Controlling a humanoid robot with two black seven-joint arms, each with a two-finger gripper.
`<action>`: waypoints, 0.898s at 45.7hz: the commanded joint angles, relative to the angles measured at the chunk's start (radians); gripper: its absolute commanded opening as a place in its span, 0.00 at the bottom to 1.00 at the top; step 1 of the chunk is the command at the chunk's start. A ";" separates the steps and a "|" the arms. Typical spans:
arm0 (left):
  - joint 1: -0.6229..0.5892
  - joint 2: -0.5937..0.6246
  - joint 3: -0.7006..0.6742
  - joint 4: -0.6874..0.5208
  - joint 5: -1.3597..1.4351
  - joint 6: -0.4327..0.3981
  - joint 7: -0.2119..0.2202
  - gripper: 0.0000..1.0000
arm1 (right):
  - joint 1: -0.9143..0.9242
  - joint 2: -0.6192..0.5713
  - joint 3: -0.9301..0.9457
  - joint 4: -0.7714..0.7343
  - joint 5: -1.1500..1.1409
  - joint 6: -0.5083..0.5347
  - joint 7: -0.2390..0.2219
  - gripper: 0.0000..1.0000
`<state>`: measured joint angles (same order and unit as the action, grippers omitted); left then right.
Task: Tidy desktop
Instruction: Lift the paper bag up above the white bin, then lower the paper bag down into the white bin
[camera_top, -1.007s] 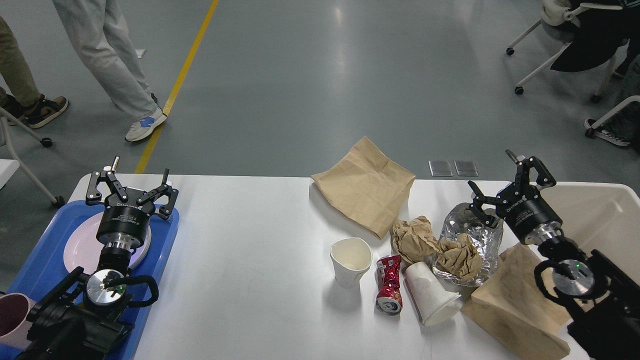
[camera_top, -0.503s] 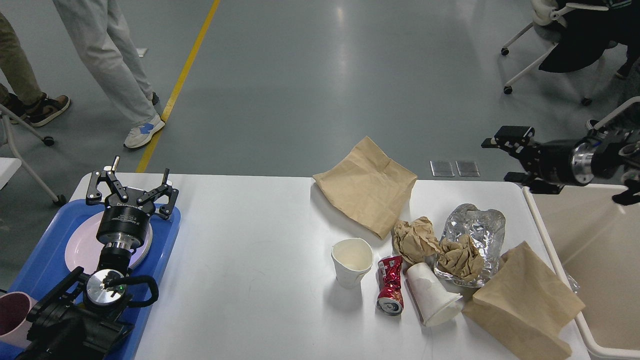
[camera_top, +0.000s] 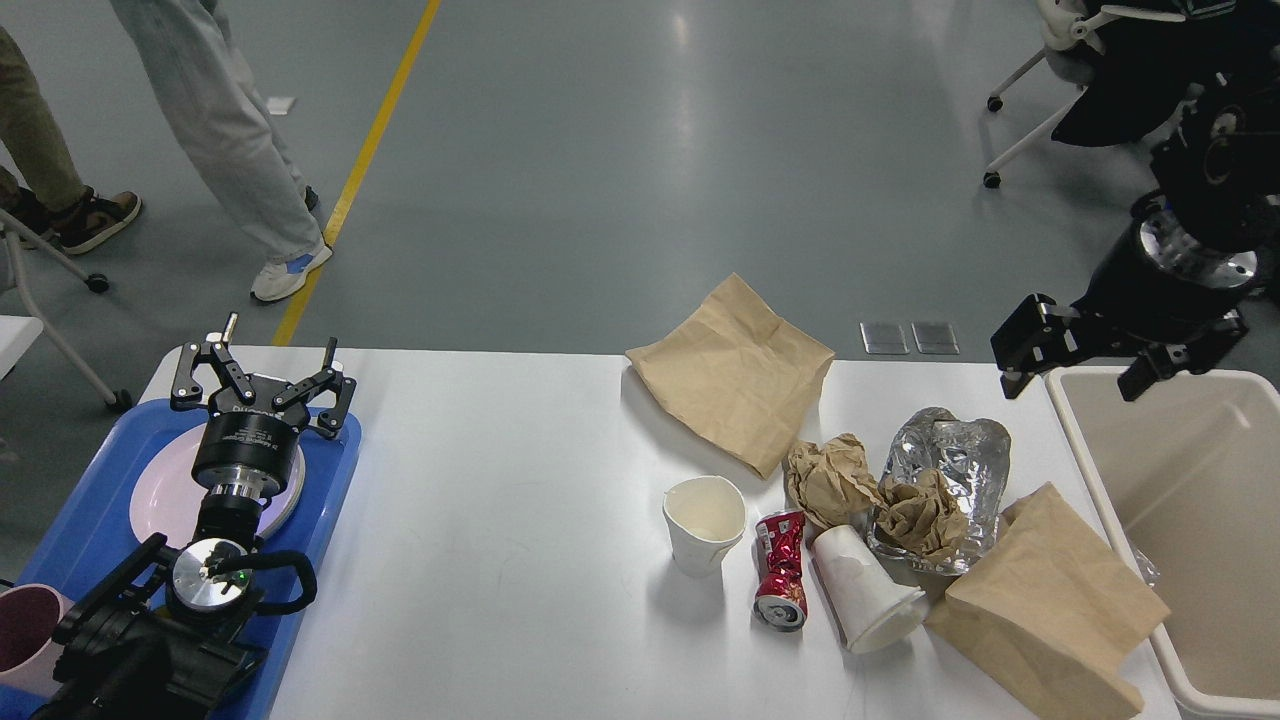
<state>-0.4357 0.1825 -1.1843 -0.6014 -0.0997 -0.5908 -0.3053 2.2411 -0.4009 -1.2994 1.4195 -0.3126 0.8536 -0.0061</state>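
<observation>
Since the earlier frames, the right gripper (camera_top: 1082, 360) had swung from above the foil at the lower right up and out to the right edge of the frame, where it hung over the far corner of the beige bin (camera_top: 1105, 470) with its two fingers spread wide and nothing between them. Everything else lay where it had been.

At the left of the frame the left gripper (camera_top: 262, 375) stood over the blue tray (camera_top: 330, 490), fingers wide apart and empty, above a pale pink plate (camera_top: 160, 495). A pink cup (camera_top: 22, 630) showed at the lower left corner.

The desktop (camera_top: 500, 480) filled the lower half of the frame, bare across its middle. Its litter sat right of centre: a flat brown paper bag (camera_top: 730, 370) overhanging the far edge, a crumpled paper ball (camera_top: 828, 478) just below it, and a dented white cup (camera_top: 703, 520) standing upright. Beside that cup lay a crushed red can (camera_top: 780, 568), touching a second white cup (camera_top: 865, 592) tipped on its side. Behind them, crumpled foil (camera_top: 955, 455) cradled another brown paper wad (camera_top: 918, 510). A second brown bag (camera_top: 1050, 605) lay at the lower right, against the bin's left wall.
</observation>
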 joint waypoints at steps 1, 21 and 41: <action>0.000 0.000 -0.001 0.000 0.000 0.000 0.000 0.96 | 0.115 0.001 -0.003 0.223 -0.003 -0.031 -0.023 1.00; 0.000 0.000 -0.003 0.000 0.000 0.002 0.000 0.96 | 0.135 0.007 -0.032 0.326 -0.118 -0.266 0.095 0.94; 0.000 -0.002 -0.003 0.000 0.000 0.000 0.000 0.96 | -0.234 0.010 -0.035 0.280 -0.227 -0.517 0.124 1.00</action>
<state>-0.4357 0.1813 -1.1874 -0.6014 -0.0997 -0.5900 -0.3053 2.1291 -0.3996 -1.3380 1.7041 -0.5393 0.4814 0.1187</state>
